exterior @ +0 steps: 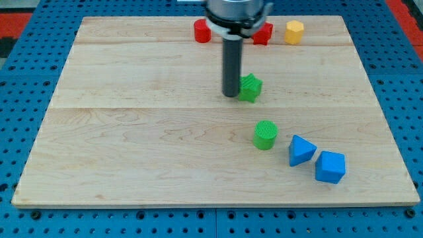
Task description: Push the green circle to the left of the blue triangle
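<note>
The green circle, a short green cylinder, stands on the wooden board right of centre. The blue triangle lies just to its lower right, a small gap apart. My tip rests on the board above and left of the green circle, touching or nearly touching the left side of a green star-shaped block. The rod rises straight up from the tip to the arm at the view's top.
A blue cube sits right of the blue triangle. At the view's top are a red cylinder, a red block partly hidden behind the arm, and a yellow hexagon. The board's edge meets blue pegboard.
</note>
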`<action>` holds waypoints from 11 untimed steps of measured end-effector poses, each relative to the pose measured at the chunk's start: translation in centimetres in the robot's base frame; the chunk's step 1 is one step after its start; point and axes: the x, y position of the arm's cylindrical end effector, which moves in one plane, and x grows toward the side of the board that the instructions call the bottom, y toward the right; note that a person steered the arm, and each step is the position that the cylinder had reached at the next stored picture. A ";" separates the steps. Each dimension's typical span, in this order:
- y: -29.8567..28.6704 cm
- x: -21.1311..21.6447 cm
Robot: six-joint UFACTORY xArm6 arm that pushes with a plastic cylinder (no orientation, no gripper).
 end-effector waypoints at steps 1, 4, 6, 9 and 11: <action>4.7 0.7; 5.8 -0.6; 7.1 3.0; 3.1 10.4; -1.3 13.9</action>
